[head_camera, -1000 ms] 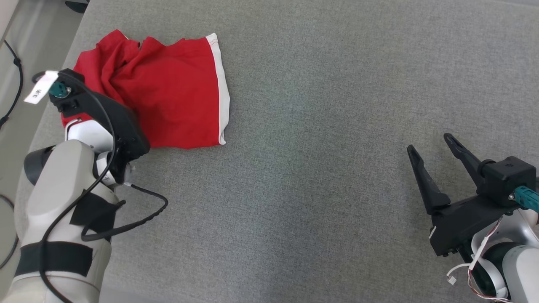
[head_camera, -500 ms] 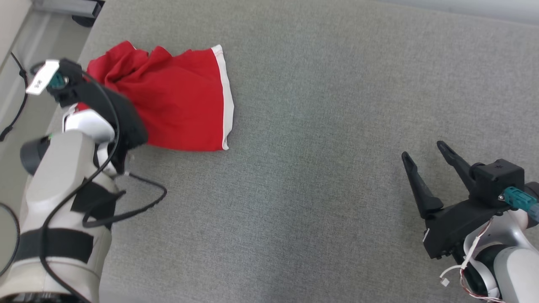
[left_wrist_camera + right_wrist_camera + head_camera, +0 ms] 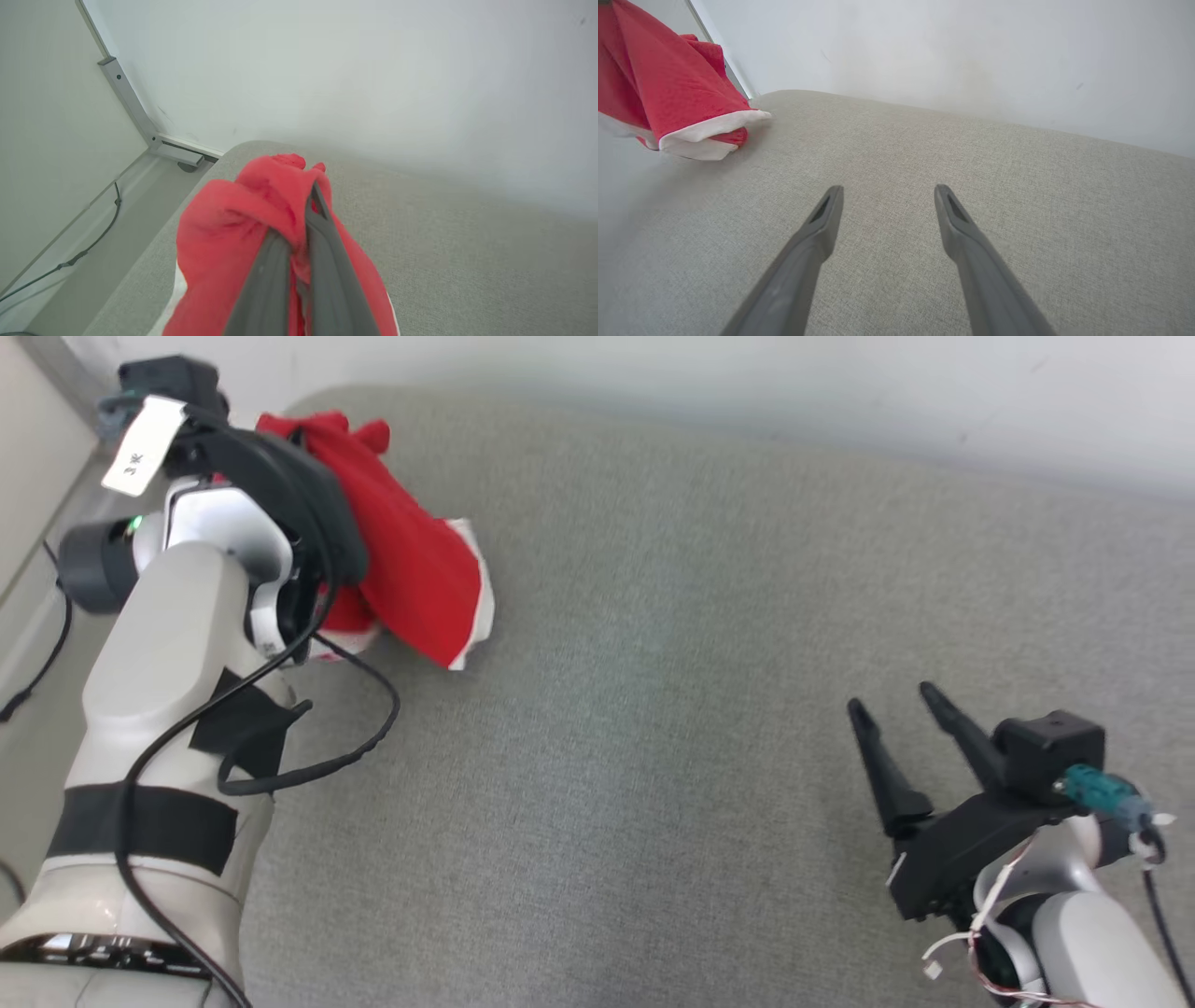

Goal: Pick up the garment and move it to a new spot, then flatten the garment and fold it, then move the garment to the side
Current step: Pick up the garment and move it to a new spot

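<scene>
The garment (image 3: 420,574) is red cloth with a white hem. It hangs bunched from my left gripper (image 3: 306,205), whose fingers are shut on a fold of it, and its lower end trails at the far left of the grey table (image 3: 672,728). In the right wrist view the garment (image 3: 677,95) hangs at the upper left with its white hem lowest. My right gripper (image 3: 892,700) hovers open over the table's near right, with nothing between its fingers (image 3: 826,219).
A pale wall (image 3: 747,392) runs behind the table's far edge. To the left of the table are a grey floor with a dark cable (image 3: 79,254) and a metal frame post (image 3: 128,100). A black cable (image 3: 355,756) loops off my left forearm.
My left gripper has shut on the garment and lifted it off the table, so the cloth hangs bunched instead of lying spread. The head camera has tilted up. The right gripper stays open.
</scene>
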Tool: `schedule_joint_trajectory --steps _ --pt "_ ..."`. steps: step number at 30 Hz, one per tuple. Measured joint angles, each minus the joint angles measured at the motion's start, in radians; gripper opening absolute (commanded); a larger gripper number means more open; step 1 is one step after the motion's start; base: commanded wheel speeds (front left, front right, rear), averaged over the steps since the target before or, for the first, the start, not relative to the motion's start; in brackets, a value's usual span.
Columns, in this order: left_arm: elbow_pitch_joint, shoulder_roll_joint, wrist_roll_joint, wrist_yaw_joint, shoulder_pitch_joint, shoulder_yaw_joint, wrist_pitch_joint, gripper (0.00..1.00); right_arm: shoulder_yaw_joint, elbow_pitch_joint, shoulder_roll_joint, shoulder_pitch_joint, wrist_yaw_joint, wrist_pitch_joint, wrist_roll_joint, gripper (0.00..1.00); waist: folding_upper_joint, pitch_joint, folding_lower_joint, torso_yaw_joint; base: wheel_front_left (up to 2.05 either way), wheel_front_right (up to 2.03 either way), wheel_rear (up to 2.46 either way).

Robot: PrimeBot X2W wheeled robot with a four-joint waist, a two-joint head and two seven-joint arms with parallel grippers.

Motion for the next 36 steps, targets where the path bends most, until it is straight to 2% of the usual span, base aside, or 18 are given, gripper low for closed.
schedule_joint_trajectory --steps 9,17,21,23,29,36 --pt "-0.030 -0.024 0.033 -0.071 -0.012 -0.078 -0.059 0.00 0.025 0.078 0.038 0.003 0.001 -0.049 0.013 1.00 -0.0001 -0.112 -0.0001 -0.051 0.00 0.00 0.00" --pt "-0.115 -0.029 0.041 -0.132 0.006 -0.151 -0.097 0.00 0.057 0.107 0.058 0.037 0.001 -0.070 0.017 1.00 -0.0001 -0.184 -0.0002 -0.145 0.00 0.00 0.00" --pt "-0.180 -0.028 0.033 -0.141 0.038 -0.195 -0.101 0.00 0.058 0.105 0.059 0.046 0.000 -0.081 0.017 1.00 -0.0001 -0.208 -0.0001 -0.202 0.00 0.00 0.00" --pt "-0.266 -0.025 -0.011 -0.150 0.078 -0.273 -0.100 0.00 0.060 0.103 0.060 0.048 -0.001 -0.087 0.017 1.00 -0.0001 -0.222 -0.0002 -0.248 0.00 0.00 0.00" --pt "-0.389 -0.025 -0.068 -0.156 0.134 -0.381 -0.091 0.00 0.067 0.102 0.063 0.067 -0.001 -0.091 0.018 1.00 -0.0001 -0.236 -0.0001 -0.324 0.00 0.00 0.00" --pt "-0.494 -0.024 -0.111 -0.147 0.187 -0.472 -0.059 0.00 0.065 0.077 0.064 0.067 -0.002 -0.098 0.019 1.00 -0.0001 -0.238 0.0000 -0.429 0.00 0.00 0.00"
